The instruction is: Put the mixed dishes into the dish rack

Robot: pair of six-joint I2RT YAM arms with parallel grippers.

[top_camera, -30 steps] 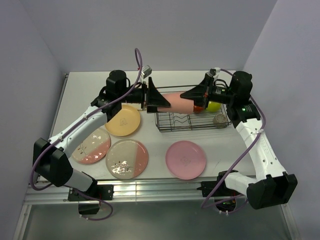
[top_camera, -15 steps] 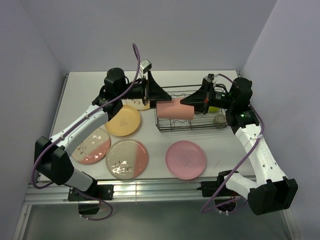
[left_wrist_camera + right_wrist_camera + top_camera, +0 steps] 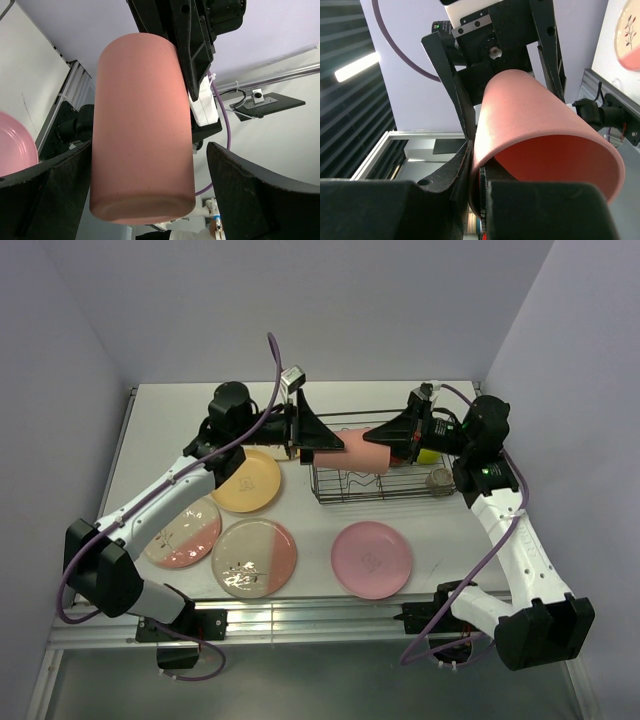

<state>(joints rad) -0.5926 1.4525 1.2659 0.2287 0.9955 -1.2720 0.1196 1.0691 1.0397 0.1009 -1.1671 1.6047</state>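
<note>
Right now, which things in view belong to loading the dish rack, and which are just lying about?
Job: salmon-pink tumbler, dish rack, dark red mug, lime-yellow bowl, small greenish cup, pink plate, yellow-orange plate, two cream-and-pink plates.
Not the job: purple cable, aluminium rail.

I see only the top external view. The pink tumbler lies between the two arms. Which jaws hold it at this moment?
Observer: The right jaws do. The right wrist view shows them pinching the wall of the tumbler at its open mouth, from inside and outside.
Operator: And the left jaws, are they closed on it too?
Observer: No. In the left wrist view they stand wide open around its closed bottom end, with a clear gap on one side.
</note>
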